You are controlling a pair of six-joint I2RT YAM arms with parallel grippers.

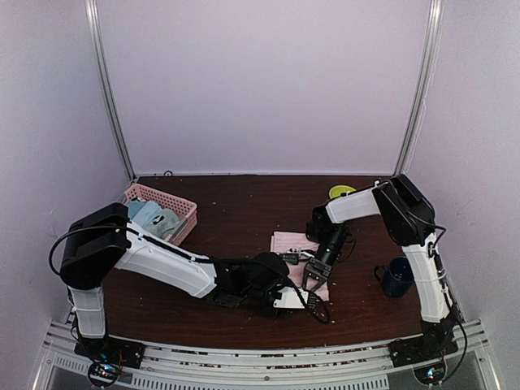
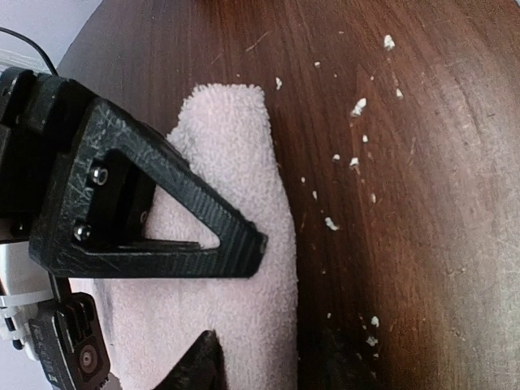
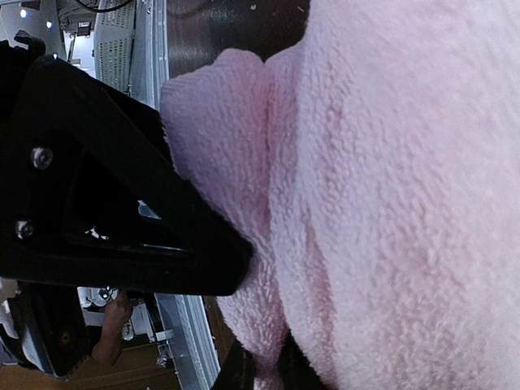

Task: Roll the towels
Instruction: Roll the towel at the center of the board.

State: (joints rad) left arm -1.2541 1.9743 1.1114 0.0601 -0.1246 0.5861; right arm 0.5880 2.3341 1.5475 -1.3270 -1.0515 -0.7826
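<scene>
The pale pink towel (image 1: 289,242) lies on the dark table, right of centre. My left gripper (image 1: 297,299) rests over its near end. In the left wrist view the gripper (image 2: 234,305) is open, its fingers (image 2: 203,236) spread on the flat towel (image 2: 236,154) beside its right edge. My right gripper (image 1: 316,271) is at the towel's right side. In the right wrist view the gripper (image 3: 244,318) is shut on a raised fold of the pink towel (image 3: 390,203). I cannot pick out the sage green towel for certain.
A pink basket (image 1: 184,205) at the back left holds several rolled cloths, pale blue-grey and greenish. A yellow-green object (image 1: 341,192) sits at the back right. A dark blue mug (image 1: 398,277) stands right of the right gripper. White crumbs (image 2: 357,106) dot the table.
</scene>
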